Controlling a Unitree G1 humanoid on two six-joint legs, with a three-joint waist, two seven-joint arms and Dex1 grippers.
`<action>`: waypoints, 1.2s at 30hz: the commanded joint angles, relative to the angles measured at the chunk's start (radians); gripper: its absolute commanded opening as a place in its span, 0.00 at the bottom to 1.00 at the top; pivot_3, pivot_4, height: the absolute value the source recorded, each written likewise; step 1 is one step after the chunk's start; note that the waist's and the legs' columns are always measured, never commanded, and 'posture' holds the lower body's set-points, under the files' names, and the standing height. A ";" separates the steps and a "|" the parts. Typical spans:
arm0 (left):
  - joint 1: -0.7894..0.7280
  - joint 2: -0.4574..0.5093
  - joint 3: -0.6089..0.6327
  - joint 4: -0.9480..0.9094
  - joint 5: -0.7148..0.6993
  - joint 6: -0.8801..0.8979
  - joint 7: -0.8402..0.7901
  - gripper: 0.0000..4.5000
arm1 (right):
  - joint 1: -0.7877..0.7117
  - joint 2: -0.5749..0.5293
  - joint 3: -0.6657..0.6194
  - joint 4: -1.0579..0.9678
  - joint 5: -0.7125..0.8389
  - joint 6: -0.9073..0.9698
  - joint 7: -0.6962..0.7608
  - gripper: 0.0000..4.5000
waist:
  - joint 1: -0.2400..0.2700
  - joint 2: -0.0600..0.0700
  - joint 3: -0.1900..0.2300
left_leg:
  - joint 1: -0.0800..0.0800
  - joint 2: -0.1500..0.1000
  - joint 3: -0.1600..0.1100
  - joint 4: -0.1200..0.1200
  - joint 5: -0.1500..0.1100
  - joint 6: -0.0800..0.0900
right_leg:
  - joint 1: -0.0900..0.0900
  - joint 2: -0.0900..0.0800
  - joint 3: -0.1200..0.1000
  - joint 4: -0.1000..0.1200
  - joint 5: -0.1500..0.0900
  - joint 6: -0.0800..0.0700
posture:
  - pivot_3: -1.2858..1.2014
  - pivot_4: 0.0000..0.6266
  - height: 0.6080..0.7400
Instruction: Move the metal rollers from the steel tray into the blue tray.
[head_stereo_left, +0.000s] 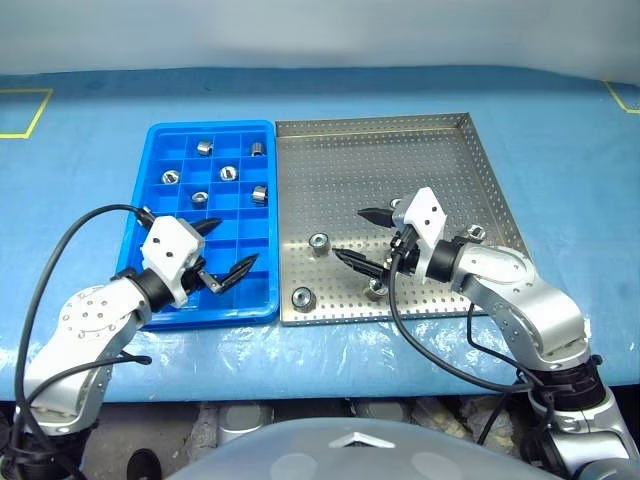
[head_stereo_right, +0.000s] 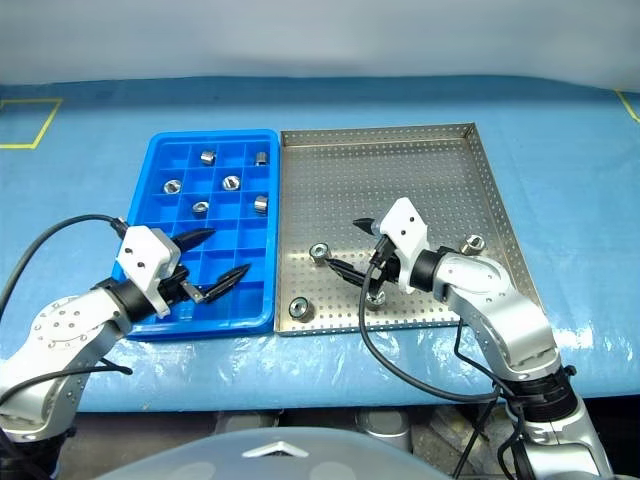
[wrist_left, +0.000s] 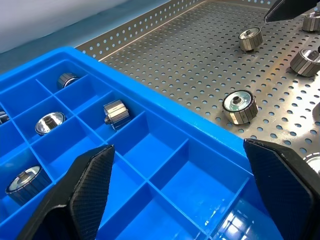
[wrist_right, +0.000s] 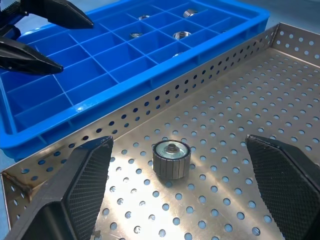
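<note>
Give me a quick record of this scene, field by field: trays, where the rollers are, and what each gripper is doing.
steel tray: on the table, to the right of the blue tray, touching it
blue tray: gridded compartments, six rollers in its far half
rollers left in steel tray: at least four, including one near the left rim and one at the near left corner
left gripper: open, empty, over the blue tray's near compartments
right gripper: open, empty, over the steel tray beside the rollers
</note>
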 joint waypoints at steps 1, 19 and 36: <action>0.001 -0.002 0.021 -0.012 -0.006 -0.017 -0.009 1.00 | 0.001 0.003 -0.017 -0.028 0.003 -0.006 -0.003 1.00 | 0.000 0.000 0.000 | 0.000 0.000 0.000 0.000 0.000 0.000 | 0.000 0.000 0.000 0.000 0.000 0.000 | 0.52 0.24 1.00; -0.040 0.012 0.033 -0.010 -0.029 0.001 -0.027 1.00 | 0.009 0.002 -0.021 -0.036 0.004 0.002 -0.004 1.00 | 0.001 0.000 0.000 | 0.000 0.000 0.000 0.000 0.000 0.000 | 0.000 0.000 0.000 0.000 0.000 0.000 | 0.52 0.24 1.00; -0.705 0.051 -0.324 0.397 -0.003 0.077 -0.372 1.00 | 0.059 0.028 -0.048 -0.071 0.006 -0.001 -0.056 1.00 | -0.013 0.000 0.000 | 0.000 -0.001 -0.001 0.005 0.000 0.000 | 0.003 0.001 -0.001 0.001 0.001 0.001 | 0.50 0.24 1.00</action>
